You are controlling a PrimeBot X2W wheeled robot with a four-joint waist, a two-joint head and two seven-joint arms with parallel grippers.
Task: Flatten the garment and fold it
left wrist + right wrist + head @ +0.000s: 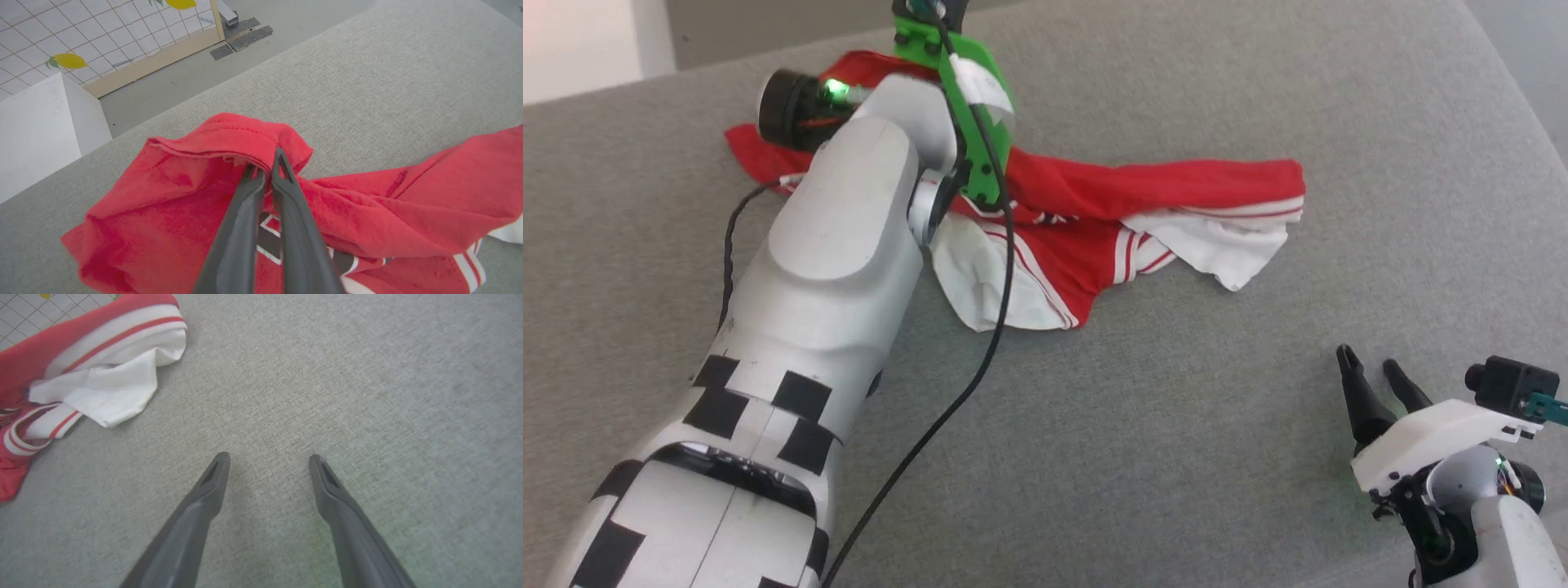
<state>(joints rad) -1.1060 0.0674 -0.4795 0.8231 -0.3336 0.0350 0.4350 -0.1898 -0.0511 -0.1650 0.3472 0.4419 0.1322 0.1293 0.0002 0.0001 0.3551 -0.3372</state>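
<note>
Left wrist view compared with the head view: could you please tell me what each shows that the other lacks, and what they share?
Left wrist view: the left gripper pinched shut on a red fold of the garment, plus a tiled wall with lemon prints. Head view: the open right gripper over the grey surface, apart from the garment, and the pale left forearm. Shared: the crumpled, unflattened garment on the grey surface.

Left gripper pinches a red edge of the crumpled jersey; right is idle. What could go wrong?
The left gripper holds the garment only near its tips, so a pull may slip it free. The right gripper stands open, off the cloth, so one-sided pulling could drag the whole heap. The black cable passes over the cloth and might snag.
</note>
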